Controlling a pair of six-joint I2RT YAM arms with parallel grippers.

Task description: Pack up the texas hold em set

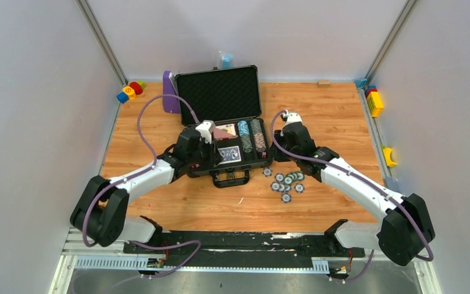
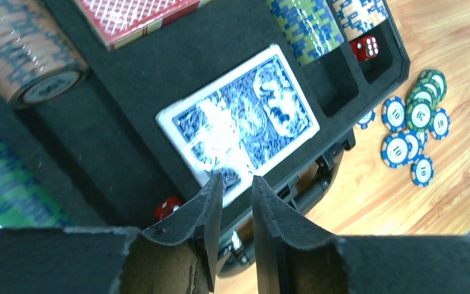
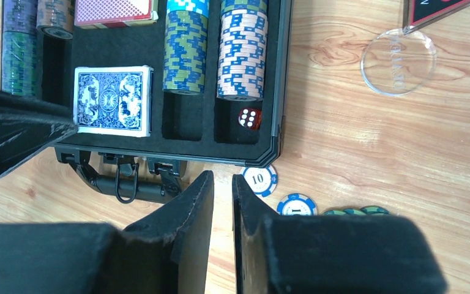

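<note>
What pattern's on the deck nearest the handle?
Deck: blue-and-white ornate print, white border; clearest in right wrist view.

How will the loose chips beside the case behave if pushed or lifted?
The loose chips lie flat and thin on the wooden table, so gripping one is probably hard. Pushed, they likely slide; the overlapping ones may move together.

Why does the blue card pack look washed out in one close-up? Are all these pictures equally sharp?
Left wrist view: a white glare patch hides part of the blue card deck, and the green chip stack at the left edge is blurred out of focus. Right wrist view: crisp, with the pips on the red die easy to see. Top view: even light, only soft shadows.
</note>
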